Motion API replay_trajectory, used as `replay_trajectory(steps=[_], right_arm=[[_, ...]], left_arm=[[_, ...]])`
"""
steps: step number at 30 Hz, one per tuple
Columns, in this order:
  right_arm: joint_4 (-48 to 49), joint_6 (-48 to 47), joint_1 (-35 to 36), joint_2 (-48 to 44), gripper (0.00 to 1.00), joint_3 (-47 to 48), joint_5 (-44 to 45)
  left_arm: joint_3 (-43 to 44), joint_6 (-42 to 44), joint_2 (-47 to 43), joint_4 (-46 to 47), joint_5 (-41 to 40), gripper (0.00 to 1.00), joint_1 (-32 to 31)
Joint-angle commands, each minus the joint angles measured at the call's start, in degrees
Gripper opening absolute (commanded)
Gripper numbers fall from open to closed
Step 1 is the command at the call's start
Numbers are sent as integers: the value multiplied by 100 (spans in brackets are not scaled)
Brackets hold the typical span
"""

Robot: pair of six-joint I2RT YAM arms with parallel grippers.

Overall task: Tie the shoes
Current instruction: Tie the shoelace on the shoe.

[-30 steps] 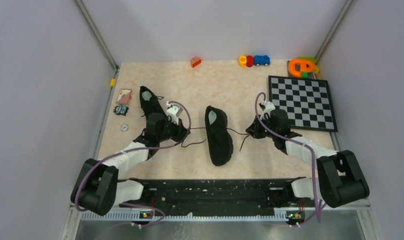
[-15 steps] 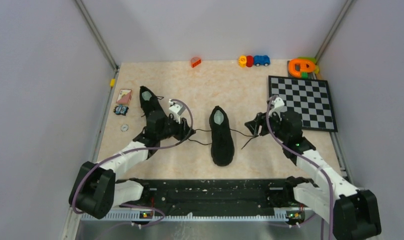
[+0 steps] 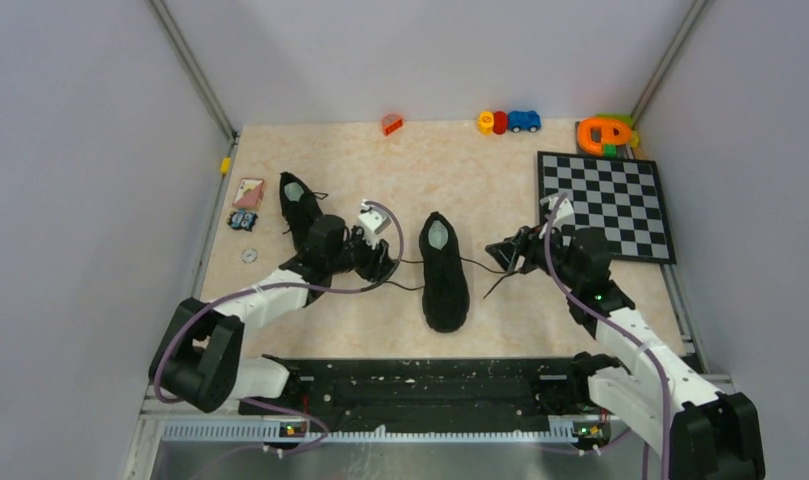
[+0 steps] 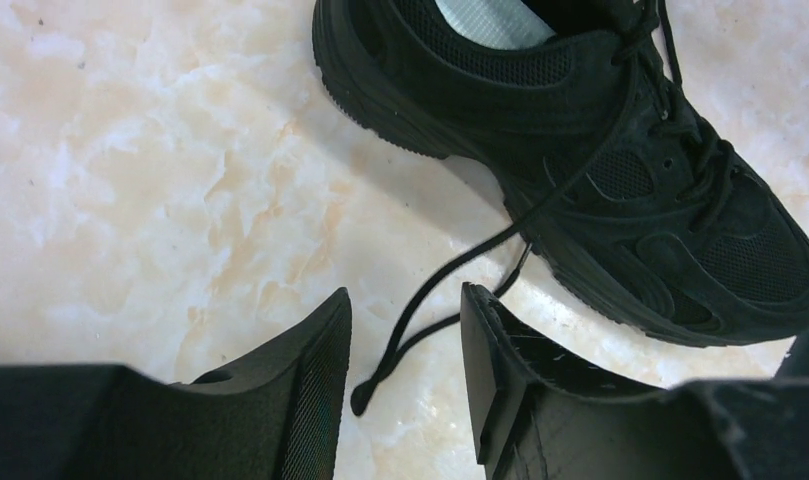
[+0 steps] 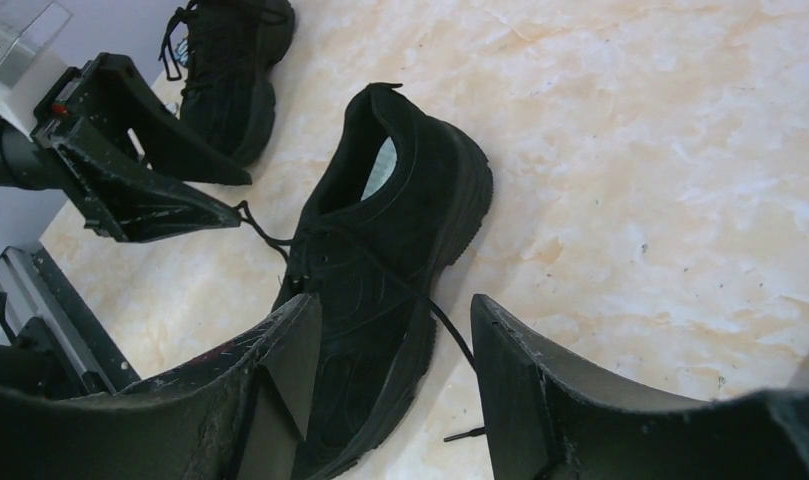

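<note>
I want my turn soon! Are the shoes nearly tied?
Not nearly. No bow shows on the middle shoe. Its lace ends lie loose on the table between open jaws, so nothing is gripped. Left: knot and bow there.

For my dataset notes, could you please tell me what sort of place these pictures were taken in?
Probably a robotics test cell: a marble-patterned table boxed in by plain grey walls, two robot arms bolted at its near edge, and unrelated props, a chessboard and toy blocks, parked toward the far side.
</note>
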Motion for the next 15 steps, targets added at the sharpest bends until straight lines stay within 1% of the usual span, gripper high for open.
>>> replay_trajectory(steps=[1, 2, 3, 4, 5, 6, 7, 8, 9, 11, 12, 14, 15], right_arm=[[215, 125, 23, -187, 58, 122, -141], [230, 129, 18, -196, 57, 113, -141], [229, 138, 18, -179, 54, 121, -141], [213, 164, 23, -152, 53, 144, -141], [177, 185, 24, -110, 52, 175, -157], [161, 185, 25, -42, 52, 211, -228], [137, 181, 23, 15, 53, 253, -296], [111, 209, 19, 73, 54, 292, -340], [110, 223, 22, 113, 54, 324, -377], [147, 251, 25, 153, 54, 347, -427], [172, 273, 21, 154, 54, 348, -439], [233, 322, 24, 147, 52, 340, -467], [244, 349, 19, 153, 50, 345, -489]], left_arm=[[463, 396, 280, -125, 126, 47, -106], [497, 421, 307, -159, 77, 44, -135], [533, 456, 327, -176, 55, 35, -149], [587, 445, 339, -215, 50, 24, -150], [644, 442, 349, -294, 61, 16, -151], [716, 439, 385, -389, 109, 17, -152], [750, 449, 403, -465, 171, 23, -152], [772, 459, 441, -519, 226, 31, -171], [777, 462, 472, -560, 256, 35, -183], [741, 472, 518, -533, 213, 37, -226], [732, 459, 532, -499, 167, 32, -228], [776, 455, 573, -540, 113, 10, -230], [823, 459, 578, -589, 105, 3, -226]])
